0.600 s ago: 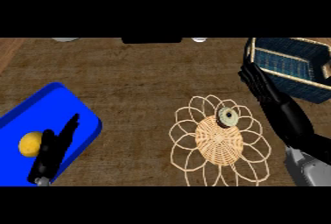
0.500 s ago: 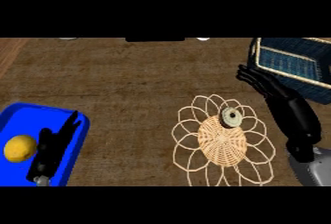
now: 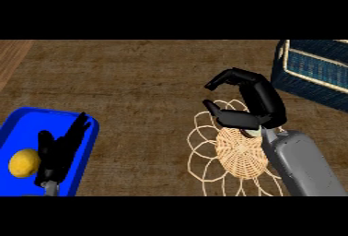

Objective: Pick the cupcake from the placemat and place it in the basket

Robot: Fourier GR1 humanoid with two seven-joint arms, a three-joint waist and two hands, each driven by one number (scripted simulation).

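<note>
Head view now shows right hand [image 3: 253, 110] swung from basket [image 3: 314, 69] onto placemat [image 3: 234, 152], fingers curled over almost hidden cupcake [image 3: 252, 132], not grasping it.

We see a rough, matt, fibrous brown surface [image 3: 136, 83], a woven wicker placemat [image 3: 238, 154] with looped wire-like edges, a smooth blue plastic-looking tray [image 3: 81, 152], and a dark woven basket [image 3: 312, 69].
</note>
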